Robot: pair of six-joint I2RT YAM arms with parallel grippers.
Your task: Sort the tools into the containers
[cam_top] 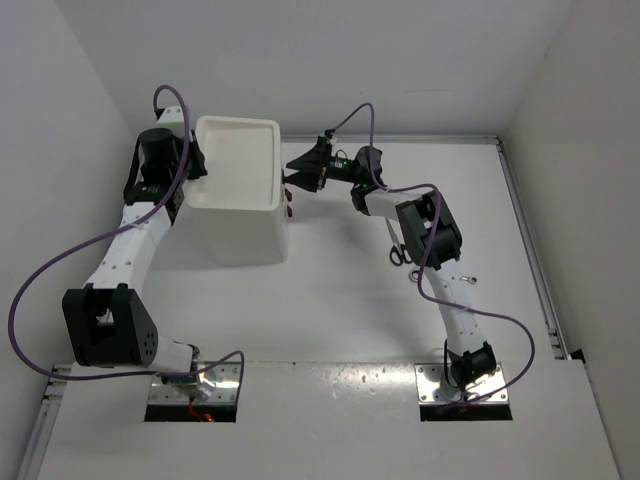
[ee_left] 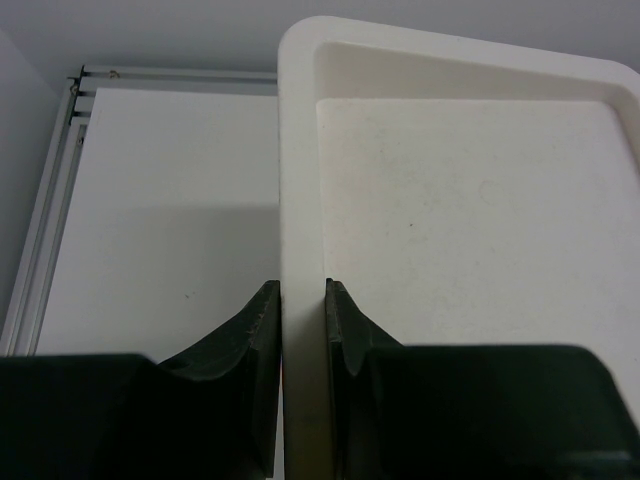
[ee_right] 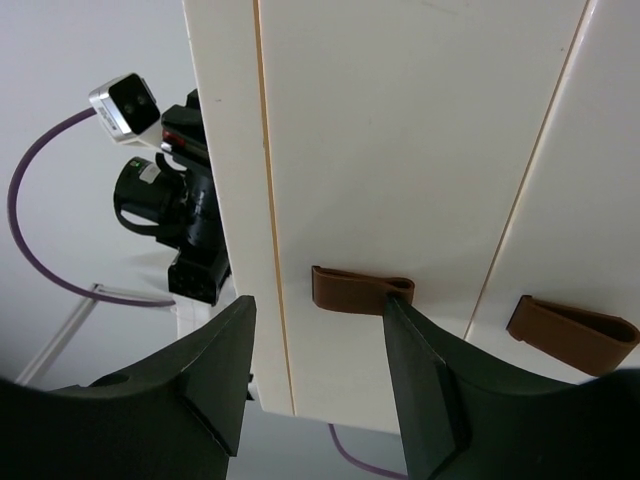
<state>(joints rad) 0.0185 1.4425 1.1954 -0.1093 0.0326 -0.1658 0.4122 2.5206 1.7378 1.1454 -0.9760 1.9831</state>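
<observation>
**Tall white plastic box [cam_top: 245, 235] pinched at the rim by the left claw, right claw half open around a drawer handle**

The box stands at the far left of the white table [cam_top: 330, 300], with its drawer fronts facing right. Its shallow rimmed top tray [ee_left: 450, 250] lies bare in the left wrist view.

The left gripper [ee_left: 303, 310] sits at the left edge of that tray. One dark finger [ee_left: 255, 335] is outside the rim and the other is inside it. Both press against the white lip, so the claw is closed narrow on the tray's edge.

The right gripper [ee_right: 318, 305] is at the right side of the box, level with the upper drawers. Its fingers are about half open. A small dark red drawer handle [ee_right: 360, 290] lies between the fingertips, and neither finger visibly touches it. A second dark red handle [ee_right: 570, 335] shows on the neighbouring drawer front, outside the claw.

From above, the right gripper [cam_top: 297, 178] points left at the box, just beside the handles.

Black-handled scissors [cam_top: 398, 252] lie on the table to the right of the box, well apart from it and partly hidden under the right arm. A purple cable [cam_top: 40, 290] loops beside the left arm.
</observation>
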